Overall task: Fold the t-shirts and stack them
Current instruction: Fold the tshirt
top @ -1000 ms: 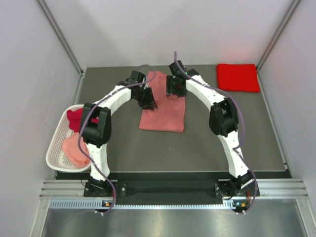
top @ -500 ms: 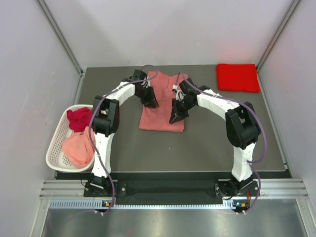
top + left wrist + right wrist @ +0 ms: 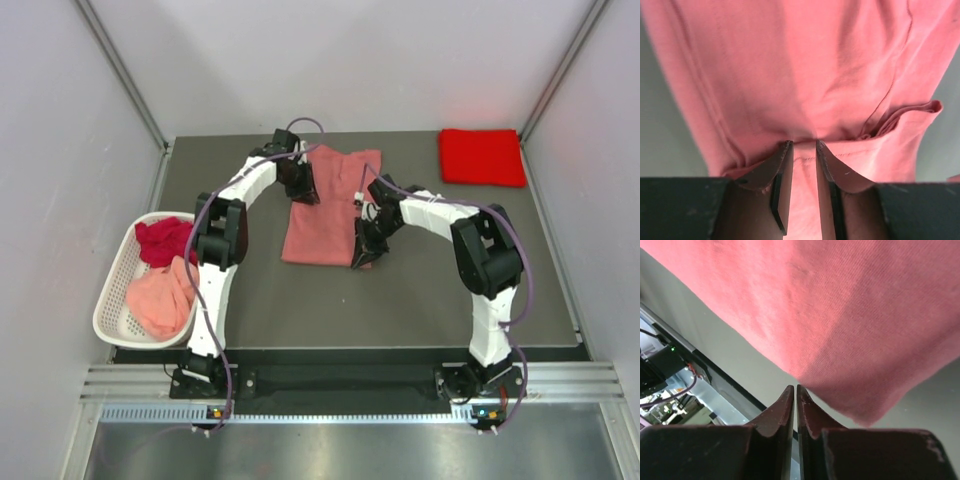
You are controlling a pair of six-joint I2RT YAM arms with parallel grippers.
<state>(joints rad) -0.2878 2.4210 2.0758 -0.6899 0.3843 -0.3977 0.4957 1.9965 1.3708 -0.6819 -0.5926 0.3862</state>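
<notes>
A salmon pink t-shirt (image 3: 325,215) lies spread in the middle of the table, filling the left wrist view (image 3: 805,65) and the right wrist view (image 3: 840,315). At its far left edge my left gripper (image 3: 303,190) (image 3: 803,143) is part open at a bunched fold with a hem. My right gripper (image 3: 362,258) (image 3: 796,387) stands shut at the shirt's near right corner. Its tips touch the cloth's edge and no cloth shows between them. At the back right lies a folded bright red t-shirt (image 3: 481,157).
A white slotted basket (image 3: 108,305) stands at the table's left edge, holding a dark crimson t-shirt (image 3: 160,240) and a pale pink one (image 3: 160,300). Grey walls close in the sides and back. The table's near edge shows in the right wrist view.
My right gripper has shut and travelled from the shirt's far end down its right side to the near right corner. The left gripper has shifted a little toward the back.
</notes>
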